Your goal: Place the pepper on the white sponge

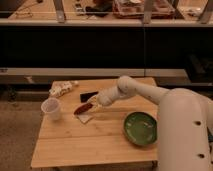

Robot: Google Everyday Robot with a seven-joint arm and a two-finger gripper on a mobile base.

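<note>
A red pepper (83,108) hangs from my gripper (93,104) over the left middle of the wooden table (95,140). Its tip points down-left, just above the white sponge (85,118), a small pale square lying flat on the table. The gripper is shut on the pepper's right end. My white arm (150,97) reaches in from the right. Whether the pepper touches the sponge I cannot tell.
A translucent plastic cup (51,108) stands left of the sponge. A green plate (141,128) lies at the right. A black flat object (88,96) and a crumpled snack bag (62,88) lie at the back left. A dark counter stands behind the table.
</note>
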